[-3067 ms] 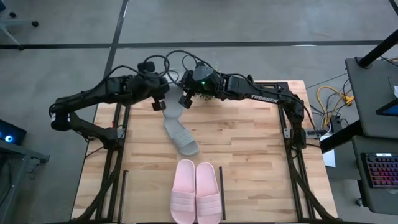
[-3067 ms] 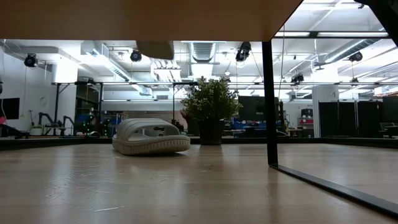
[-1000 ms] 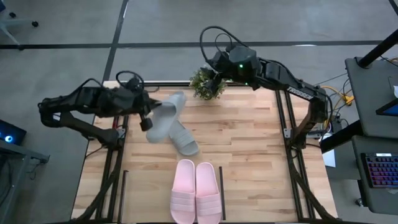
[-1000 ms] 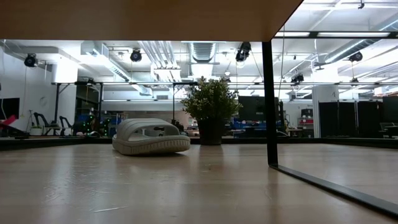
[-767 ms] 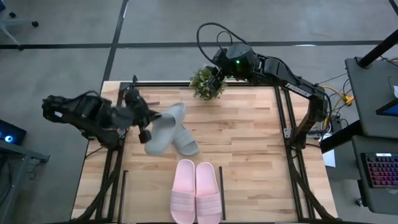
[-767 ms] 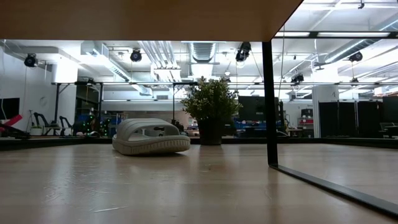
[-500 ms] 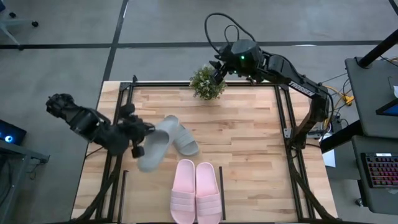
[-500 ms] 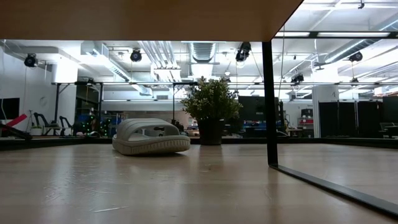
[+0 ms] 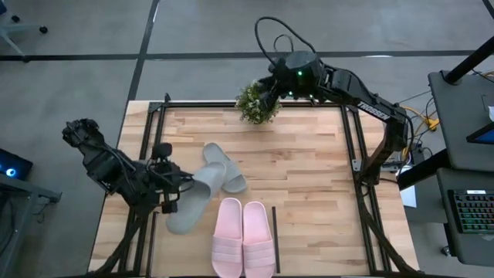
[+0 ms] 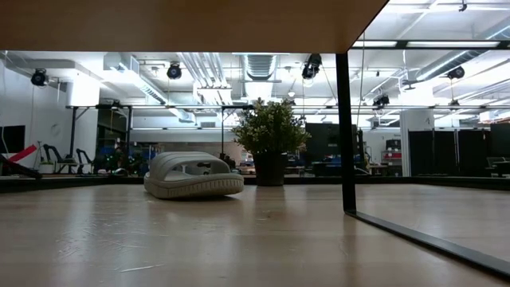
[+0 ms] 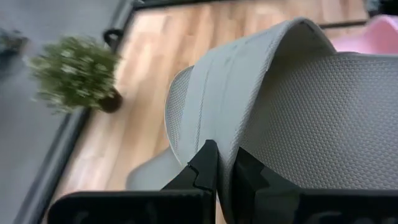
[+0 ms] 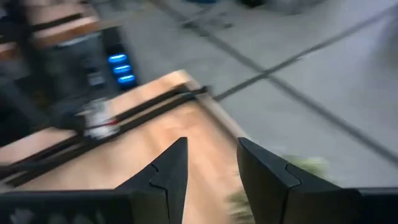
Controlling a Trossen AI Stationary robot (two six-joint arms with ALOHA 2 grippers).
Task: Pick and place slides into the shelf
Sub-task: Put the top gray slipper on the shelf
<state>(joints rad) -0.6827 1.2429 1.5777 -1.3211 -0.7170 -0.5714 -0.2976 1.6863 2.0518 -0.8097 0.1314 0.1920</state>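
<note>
The high view looks straight down from well above, taking in the whole wooden table (image 9: 309, 177) and floor around it. The low view sits at table-top height under a wooden board, facing level across the surface into the room; it shares with the high view the lying grey-green slide (image 10: 194, 175) (image 9: 224, 170) and the potted plant (image 10: 269, 139) (image 9: 257, 103) at the far edge. The left wrist view looks very closely past its own fingers (image 11: 202, 171) at the held slide (image 11: 292, 118), with the plant (image 11: 74, 74) farther off. The right wrist view looks past its fingers (image 12: 168, 171) down at the table's corner and the floor.
</note>
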